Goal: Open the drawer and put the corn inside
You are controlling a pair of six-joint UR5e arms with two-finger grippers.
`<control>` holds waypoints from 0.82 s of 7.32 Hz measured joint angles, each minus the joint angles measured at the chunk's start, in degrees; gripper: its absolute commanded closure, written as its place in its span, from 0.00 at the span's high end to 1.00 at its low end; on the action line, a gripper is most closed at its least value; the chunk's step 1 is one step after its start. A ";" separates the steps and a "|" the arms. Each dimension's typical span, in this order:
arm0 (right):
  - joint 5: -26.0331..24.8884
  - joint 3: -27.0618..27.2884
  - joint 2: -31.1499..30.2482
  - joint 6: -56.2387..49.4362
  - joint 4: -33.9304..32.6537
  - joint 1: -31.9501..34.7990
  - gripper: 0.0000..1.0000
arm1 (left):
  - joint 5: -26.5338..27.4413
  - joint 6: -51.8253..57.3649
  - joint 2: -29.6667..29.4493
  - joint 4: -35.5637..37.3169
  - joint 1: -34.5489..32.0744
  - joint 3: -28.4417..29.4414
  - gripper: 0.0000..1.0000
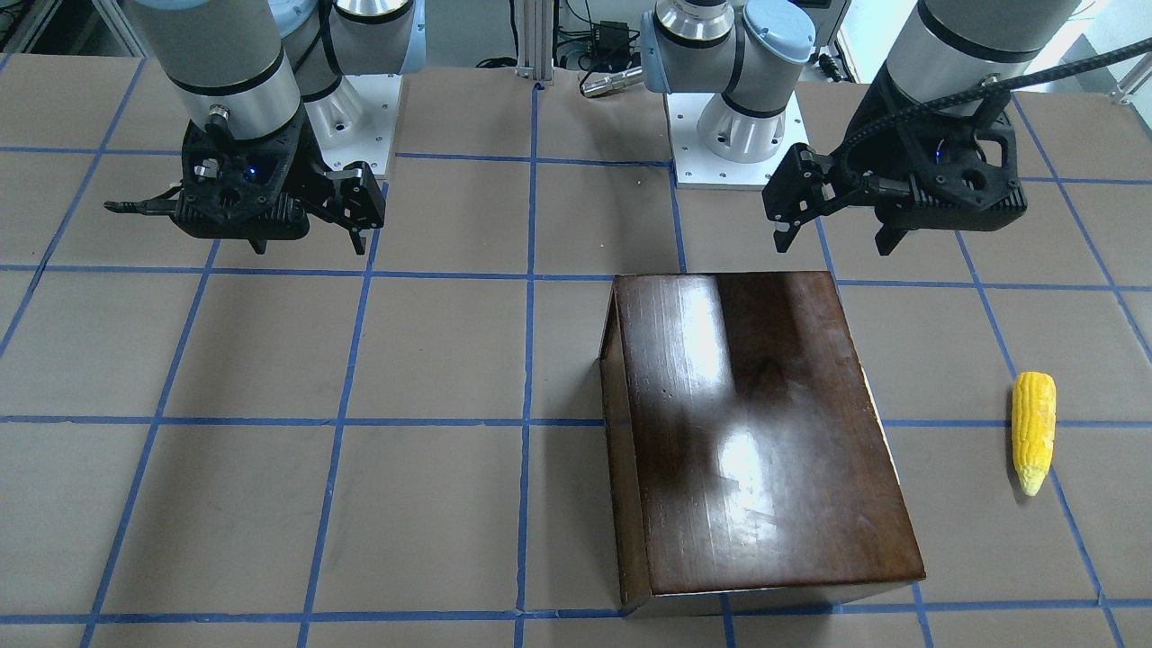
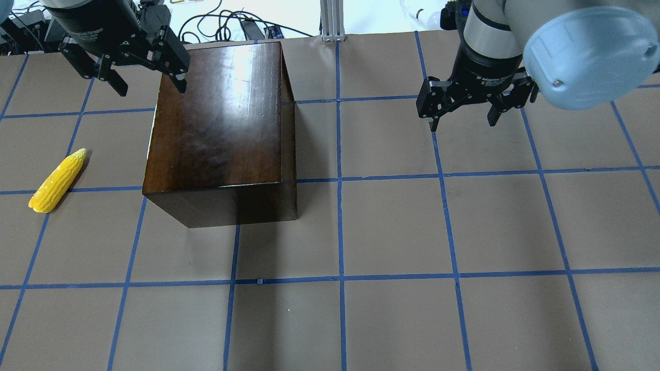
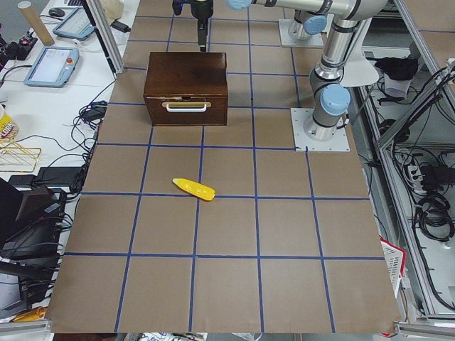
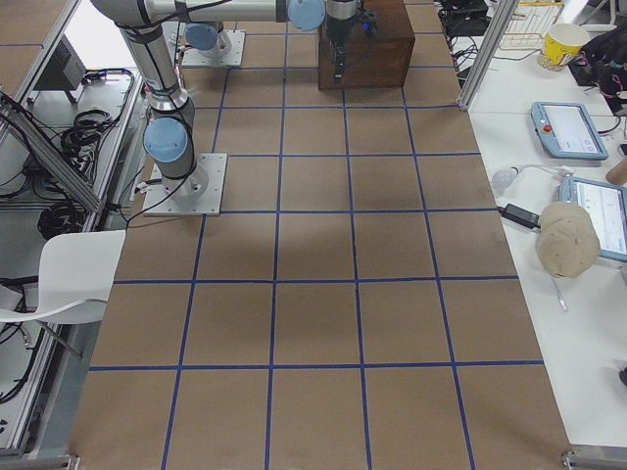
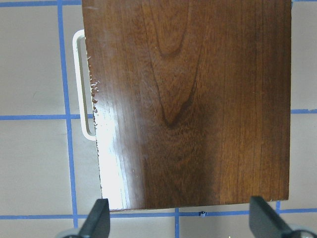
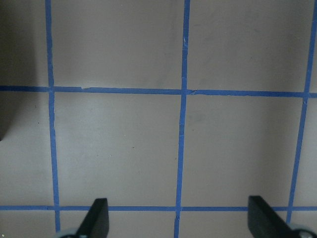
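Yellow corn (image 2: 56, 181): left edge of overhead view, apart from box (image 2: 221, 118); probably light, rigid, slippery; pinch mid-cob.
Drawer (image 3: 186, 112): shut; pull its pale handle (image 3: 186, 106).
Left gripper (image 2: 150, 87), right gripper (image 2: 462, 123): fingers spread, empty.

The worktop (image 2: 392, 226) is brown, with blue tape lines (image 2: 340, 226) that make big squares on it. A shiny dark brown box (image 2: 221, 118) sits on it. A little yellow corn (image 2: 56, 181) lies flat on the worktop near the box, not touching it.
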 measured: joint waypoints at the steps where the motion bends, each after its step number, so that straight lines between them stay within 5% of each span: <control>1: 0.00 0.00 0.00 0.00 0.00 0.00 1.00 | 0.01 0.00 -0.03 0.07 0.00 -0.03 1.00; 6: 0.00 0.00 0.00 0.00 0.00 0.00 1.00 | 0.01 1.10 0.37 0.59 -1.03 -0.94 1.00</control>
